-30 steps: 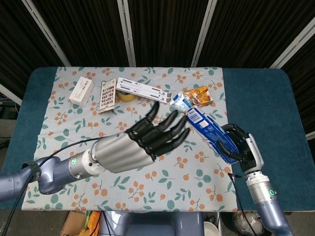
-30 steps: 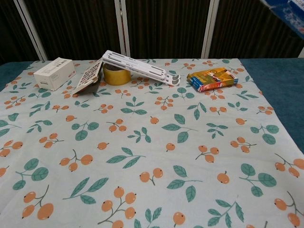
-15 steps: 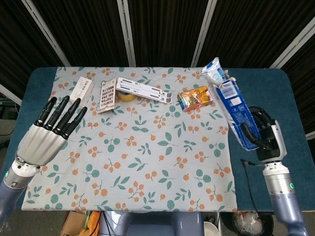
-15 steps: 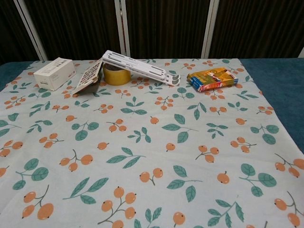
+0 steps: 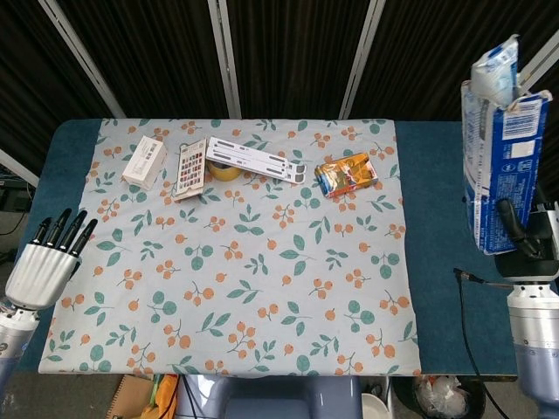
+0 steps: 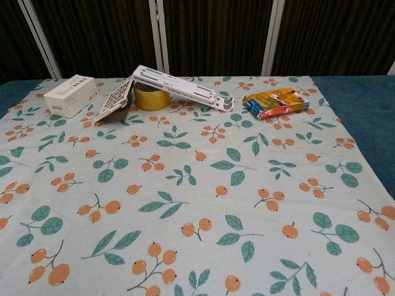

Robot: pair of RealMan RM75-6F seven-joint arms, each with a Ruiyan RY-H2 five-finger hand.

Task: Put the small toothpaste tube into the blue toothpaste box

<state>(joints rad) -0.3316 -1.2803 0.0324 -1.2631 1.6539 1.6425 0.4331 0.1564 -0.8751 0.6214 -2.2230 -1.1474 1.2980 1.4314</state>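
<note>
- Head view, right edge of frame: right hand point(image 5: 527, 237) grasps the blue toothpaste box point(image 5: 500, 166), held upright and well above the table. The small toothpaste tube point(image 5: 495, 67) pokes out of the box's open top, upper right corner — only partly seated.
- Head view, lower left: left hand point(image 5: 41, 266) holds nothing, fingers straight and close together, off the cloth's edge.
- Head view, upper middle: white box point(image 5: 144, 161), orange packet point(image 5: 347, 171) and white stand point(image 5: 253, 158) lie on the floral cloth point(image 5: 262, 288).
- Chest view: neither hand shows; the same clutter sits along the far edge.
- Judgement — tube needs pushing fully down. Keep the box vertical, press from the tube's top end, and avoid squeezing the box walls.
</note>
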